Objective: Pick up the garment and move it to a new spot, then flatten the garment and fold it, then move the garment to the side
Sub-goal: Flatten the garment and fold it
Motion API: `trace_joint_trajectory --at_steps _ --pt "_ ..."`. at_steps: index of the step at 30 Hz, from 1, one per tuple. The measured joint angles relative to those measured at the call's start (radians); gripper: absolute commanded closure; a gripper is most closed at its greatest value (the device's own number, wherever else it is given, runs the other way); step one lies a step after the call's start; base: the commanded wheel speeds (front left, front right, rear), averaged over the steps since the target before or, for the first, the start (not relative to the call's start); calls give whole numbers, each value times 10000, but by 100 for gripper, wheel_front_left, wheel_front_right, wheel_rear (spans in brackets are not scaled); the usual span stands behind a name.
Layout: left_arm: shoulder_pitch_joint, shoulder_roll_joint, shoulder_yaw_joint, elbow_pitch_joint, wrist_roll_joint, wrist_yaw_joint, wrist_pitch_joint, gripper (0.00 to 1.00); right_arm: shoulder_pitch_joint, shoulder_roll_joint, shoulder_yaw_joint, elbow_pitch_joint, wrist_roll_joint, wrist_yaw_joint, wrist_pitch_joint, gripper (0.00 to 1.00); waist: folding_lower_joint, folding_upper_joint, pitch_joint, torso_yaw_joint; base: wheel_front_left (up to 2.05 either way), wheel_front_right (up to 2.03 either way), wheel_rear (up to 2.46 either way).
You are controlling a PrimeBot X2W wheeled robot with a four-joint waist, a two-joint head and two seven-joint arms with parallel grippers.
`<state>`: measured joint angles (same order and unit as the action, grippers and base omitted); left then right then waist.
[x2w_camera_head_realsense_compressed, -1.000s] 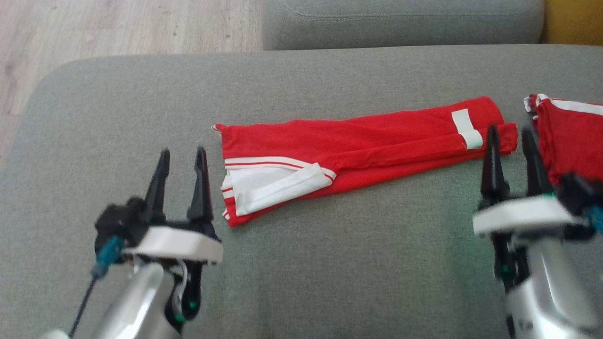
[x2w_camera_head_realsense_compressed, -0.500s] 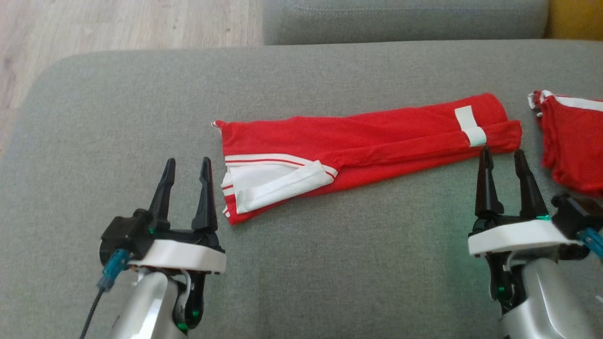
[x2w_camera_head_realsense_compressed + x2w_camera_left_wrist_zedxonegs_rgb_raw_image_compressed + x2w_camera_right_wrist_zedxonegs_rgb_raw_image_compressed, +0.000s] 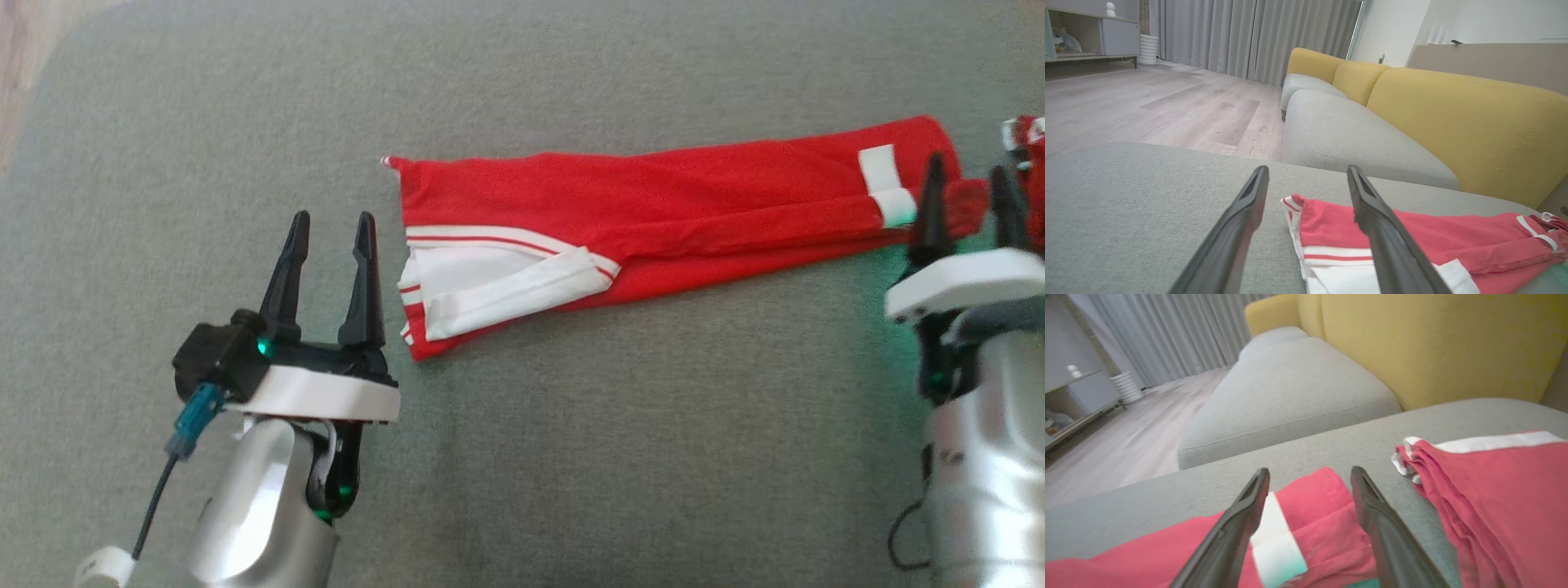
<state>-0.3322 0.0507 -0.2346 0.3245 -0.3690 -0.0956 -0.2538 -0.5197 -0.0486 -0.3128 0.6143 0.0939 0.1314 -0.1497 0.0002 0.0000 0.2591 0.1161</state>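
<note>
A red garment (image 3: 653, 208) with white stripes lies folded into a long band across the grey cushion (image 3: 571, 457). Its white-trimmed end (image 3: 490, 286) points toward my left gripper (image 3: 331, 229), which stands open just left of that end with nothing between its fingers. The left wrist view has the same garment (image 3: 1453, 241) lying ahead and to the right of the left gripper (image 3: 1306, 173). My right gripper (image 3: 967, 175) is open over the band's right end, by the white patch (image 3: 882, 175). In the right wrist view the right gripper (image 3: 1310, 475) straddles that red end (image 3: 1323, 522).
A second red garment (image 3: 1498, 490) with white trim lies close on the right, its edge showing in the head view (image 3: 1029, 139). Beyond the cushion stand a grey seat (image 3: 1347, 139), yellow backrests (image 3: 1461, 122) and wooden floor (image 3: 1147, 106).
The head camera has tipped down, so the whole picture shifted. My right gripper has moved forward onto the garment's right end. The left gripper stays beside the left end, both still open.
</note>
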Motion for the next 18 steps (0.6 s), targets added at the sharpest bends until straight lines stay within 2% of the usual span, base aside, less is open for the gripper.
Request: trace_joint_trajectory --at_steps 4,9,17,18 --pt "-166 -44 59 2 4 -73 0 0 -742 -31 -1407 988 -771 0 499 0 0 0 280 234 0 0 0" --pt "-174 -63 75 0 4 -113 0 0 -866 -21 -2497 1919 -1856 0 786 0 -1 0 444 409 0 0 0" --pt "-174 -84 84 -50 -25 -188 0 0 -1650 -44 -3126 2721 -2679 0 884 0 -3 0 636 421 0 0 0" --pt "-175 -84 88 -50 -25 -188 0 0 -1706 -54 -3122 2798 -2738 0 884 71 -3 0 651 408 0 0 0"
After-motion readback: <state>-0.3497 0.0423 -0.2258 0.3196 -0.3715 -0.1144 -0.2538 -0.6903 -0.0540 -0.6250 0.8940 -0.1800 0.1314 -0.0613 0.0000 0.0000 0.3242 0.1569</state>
